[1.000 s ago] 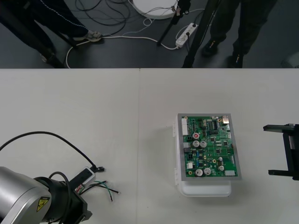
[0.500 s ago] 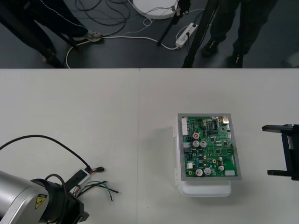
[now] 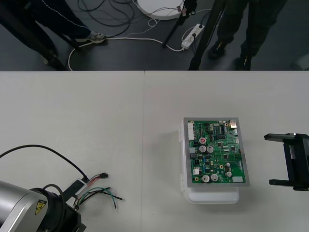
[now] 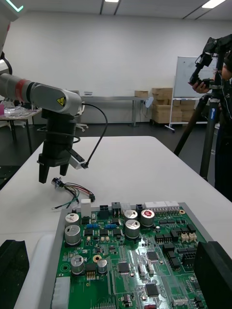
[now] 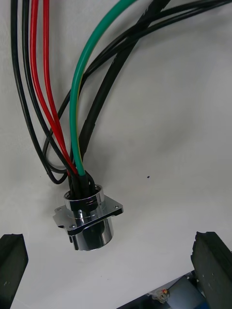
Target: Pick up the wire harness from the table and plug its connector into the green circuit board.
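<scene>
In the front view the wire harness point(image 3: 96, 189) lies on the table point(image 3: 120, 121) at my near left. It is just off the end of my left arm point(image 3: 29, 212) and fans away from it toward the green circuit board point(image 3: 217, 152). Its long axis runs from my wrist out to the small black plug point(image 3: 104, 176) at the far tip. My right gripper point(image 3: 268, 159) waits with its fingers spread on the other side of the board. It is well apart from the harness, so the pick falls to my left.

In the right wrist view, looking across the board, my left gripper point(image 4: 53, 173) hangs straight over the socket point(image 4: 58, 182) end with its fingers parted. It is just above that end but not touching. The wires point(image 4: 75, 189) trail from there toward the board.

In the left wrist view my fingers point(image 5: 12, 260) stand wide apart and grip nothing. The metal socket lies on its side between them, a little nearer one finger. Its open end faces my wrist and its wires run straight away from me. I judge the next move is a short descent and a close across the socket.
</scene>
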Controlling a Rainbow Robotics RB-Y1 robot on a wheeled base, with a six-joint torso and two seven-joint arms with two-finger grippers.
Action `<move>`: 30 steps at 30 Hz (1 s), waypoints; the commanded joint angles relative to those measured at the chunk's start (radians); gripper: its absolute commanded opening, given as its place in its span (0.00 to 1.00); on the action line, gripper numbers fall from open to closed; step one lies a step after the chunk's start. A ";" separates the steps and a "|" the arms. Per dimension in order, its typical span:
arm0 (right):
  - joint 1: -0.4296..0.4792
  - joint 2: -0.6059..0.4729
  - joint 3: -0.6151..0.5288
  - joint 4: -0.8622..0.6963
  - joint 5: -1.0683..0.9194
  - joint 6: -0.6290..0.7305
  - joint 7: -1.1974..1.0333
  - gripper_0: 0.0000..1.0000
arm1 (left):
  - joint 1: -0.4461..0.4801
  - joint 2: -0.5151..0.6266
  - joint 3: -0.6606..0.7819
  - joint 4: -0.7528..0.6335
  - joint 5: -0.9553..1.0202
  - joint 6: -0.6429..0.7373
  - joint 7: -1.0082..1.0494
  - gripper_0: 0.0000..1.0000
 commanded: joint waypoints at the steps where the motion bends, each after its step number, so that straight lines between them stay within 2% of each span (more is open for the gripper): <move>1: 0.026 0.015 -0.008 0.025 -0.012 -0.014 -0.064 1.00 | -0.021 -0.020 0.018 0.023 -0.007 -0.038 -0.001 1.00; 30: 0.056 0.028 -0.040 0.044 -0.014 -0.014 -0.078 1.00 | -0.074 -0.052 0.021 0.086 -0.007 -0.038 -0.018 1.00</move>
